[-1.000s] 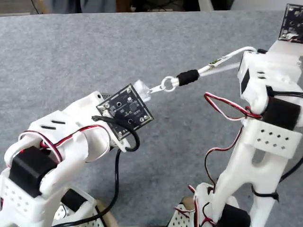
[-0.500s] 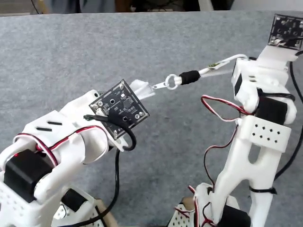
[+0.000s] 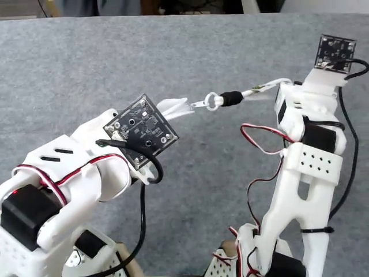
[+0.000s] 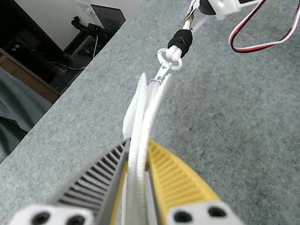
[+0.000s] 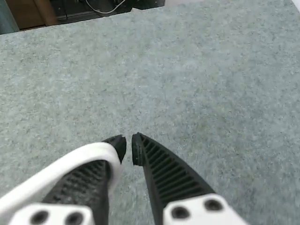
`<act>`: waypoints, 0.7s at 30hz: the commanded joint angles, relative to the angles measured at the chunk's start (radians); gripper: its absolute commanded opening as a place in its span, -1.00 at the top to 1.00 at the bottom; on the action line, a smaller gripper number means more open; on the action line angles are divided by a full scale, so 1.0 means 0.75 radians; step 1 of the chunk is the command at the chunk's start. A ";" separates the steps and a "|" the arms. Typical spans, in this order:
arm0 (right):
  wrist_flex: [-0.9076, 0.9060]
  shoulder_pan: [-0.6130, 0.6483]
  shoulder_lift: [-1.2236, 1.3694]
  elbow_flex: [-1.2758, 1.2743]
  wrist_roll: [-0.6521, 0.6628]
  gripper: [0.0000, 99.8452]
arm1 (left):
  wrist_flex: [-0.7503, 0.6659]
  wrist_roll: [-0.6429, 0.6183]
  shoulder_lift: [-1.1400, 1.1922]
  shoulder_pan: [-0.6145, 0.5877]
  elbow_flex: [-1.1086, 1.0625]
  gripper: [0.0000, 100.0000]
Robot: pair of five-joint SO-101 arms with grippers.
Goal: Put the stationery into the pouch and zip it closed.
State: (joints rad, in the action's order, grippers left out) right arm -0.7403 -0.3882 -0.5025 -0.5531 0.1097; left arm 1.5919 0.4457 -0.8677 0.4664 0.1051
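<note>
Table [image 3: 86,63]: grey felt-like cover, looks grippy.
Pouch [image 4: 140,108]: off the table, strung in the air between the two arms, flat and seen edge-on. Left gripper [image 4: 138,141] is clamped on its near end, with a ribbed pad on each side of the edge.
My read: thin, soft, light and floppy. It only has shape under tension, so it'll sag or fold if either end lets go. It's probably slick too, so bite the seam or zip tape, not the bare film.
Strap [image 3: 262,88]: runs from the pull toward the right arm and looks taut.
Right gripper [image 5: 128,143]: tips almost together with a hairline gap, strap visible in its own view, looped over the left finger and down between them.
Sleeve [image 3: 231,97]: black, on the strap. It looks like the fattest, firmest bit, so it's the best grab point for pulling.
Ring [image 3: 212,101]: links sleeve to slider. It's small and hard and would likely swivel in the jaws, so skip it.
Pull along the zip line. Side load risks jamming the slider or yanking the pouch out of the left grip.
</note>
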 commanded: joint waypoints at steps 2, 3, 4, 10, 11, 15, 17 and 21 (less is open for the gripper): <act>0.025 -0.088 -0.001 0.107 0.020 0.98 | 0.014 -0.018 -0.049 -0.007 0.046 0.95; 0.006 -0.088 -0.019 0.140 0.020 0.98 | 0.012 -0.018 -0.049 -0.007 0.011 0.95; -0.010 -0.084 -0.042 0.173 0.020 0.98 | 0.012 -0.018 -0.049 -0.007 -0.019 0.95; -0.035 -0.080 -0.159 0.320 0.020 0.98 | -0.065 -0.020 -0.053 -0.007 -0.169 0.94; -0.035 -0.080 -0.165 0.341 0.020 0.98 | -0.082 -0.020 -0.055 -0.007 -0.193 0.94; -0.037 -0.080 -0.173 0.441 0.020 0.98 | -0.151 -0.020 -0.055 -0.007 -0.308 0.94; -0.063 -0.080 -0.173 0.498 0.010 0.98 | -0.190 -0.023 -0.053 -0.007 -0.367 0.94; -0.223 -0.010 -0.167 0.654 0.008 0.98 | -0.295 -0.082 -0.047 -0.009 -0.492 0.94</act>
State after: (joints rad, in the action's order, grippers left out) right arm -0.8447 -0.4066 -0.6145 -0.1711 0.1143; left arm 1.4323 0.4242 -0.8753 0.4634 -0.2340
